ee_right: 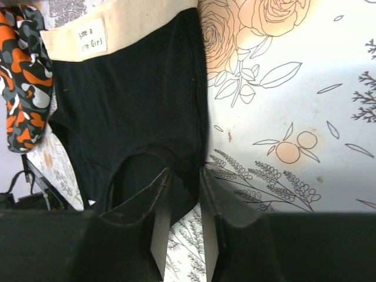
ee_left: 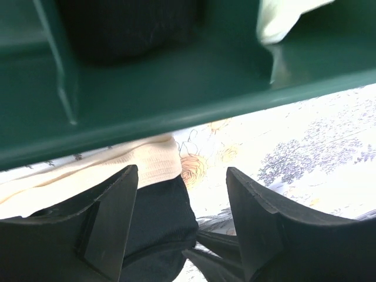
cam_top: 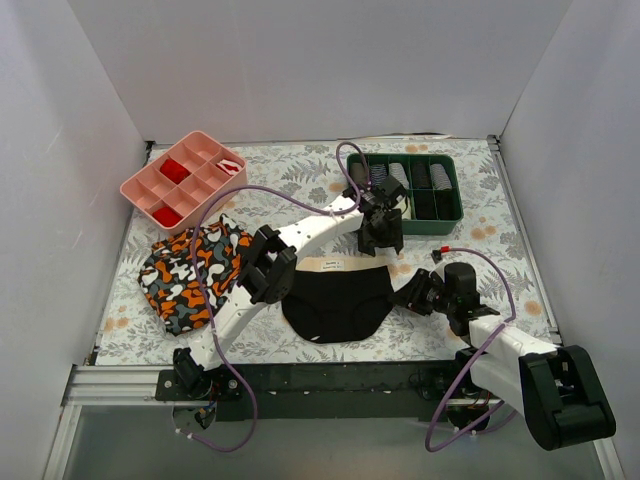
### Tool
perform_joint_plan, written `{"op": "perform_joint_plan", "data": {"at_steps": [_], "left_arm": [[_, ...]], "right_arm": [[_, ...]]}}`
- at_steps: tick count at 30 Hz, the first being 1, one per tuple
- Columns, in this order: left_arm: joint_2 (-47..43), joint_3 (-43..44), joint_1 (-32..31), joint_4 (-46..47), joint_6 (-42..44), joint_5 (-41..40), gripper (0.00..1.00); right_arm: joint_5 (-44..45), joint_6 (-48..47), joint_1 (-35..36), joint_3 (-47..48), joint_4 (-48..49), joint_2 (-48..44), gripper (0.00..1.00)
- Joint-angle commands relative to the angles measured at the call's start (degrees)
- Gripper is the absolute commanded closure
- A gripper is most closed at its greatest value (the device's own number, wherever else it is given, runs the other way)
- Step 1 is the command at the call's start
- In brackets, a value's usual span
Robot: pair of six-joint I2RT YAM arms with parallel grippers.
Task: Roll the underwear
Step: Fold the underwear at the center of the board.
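The underwear [cam_top: 335,300] lies flat in the middle of the table, black with a cream waistband [cam_top: 335,264] along its far edge. My left gripper [cam_top: 381,243] is open above the right end of the waistband. In the left wrist view [ee_left: 182,173] the waistband corner [ee_left: 147,161] sits by the left finger. My right gripper [cam_top: 403,297] is at the underwear's right edge. In the right wrist view [ee_right: 185,173] its jaws stand a narrow gap apart, astride the black fabric edge [ee_right: 135,100], with table showing between them.
A green tray [cam_top: 455,195] with rolled garments stands just behind the left gripper and fills the top of the left wrist view [ee_left: 176,100]. A pink compartment tray [cam_top: 140,185] sits at the back left. An orange, black and white cloth [cam_top: 190,272] lies left of the underwear.
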Motion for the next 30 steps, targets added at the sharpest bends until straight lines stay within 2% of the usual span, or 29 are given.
{"op": "perform_joint_plan", "data": {"at_steps": [1, 3, 7, 11, 20, 30], "left_arm": [[-0.07, 2.14, 0.93, -1.96, 1.21, 0.13, 0.39], [-0.16, 2.31, 1.10, -1.96, 1.38, 0.31, 0.39], [0.54, 4.15, 1.37, -1.96, 1.38, 3.38, 0.41], [1.86, 5.21, 1.37, -2.93, 0.86, 5.49, 0.48], [2.48, 4.34, 1.28, -0.73, -0.29, 7.51, 0.50], [3.01, 2.14, 0.58, 0.23, -0.02, 4.27, 0.55]], "right_arm": [[-0.13, -2.42, -0.18, 1.26, 0.03, 1.67, 0.79], [-0.49, -2.78, -0.18, 1.17, 0.12, 1.94, 0.82], [-0.23, -3.05, -0.18, 0.29, 0.12, 1.07, 0.83], [-0.14, -2.96, -0.18, -0.32, 0.03, 0.45, 0.83], [0.04, -3.40, -0.09, -0.32, -0.23, -0.08, 0.83], [0.39, -3.57, -0.09, -0.68, -0.49, -0.34, 0.83]]}}
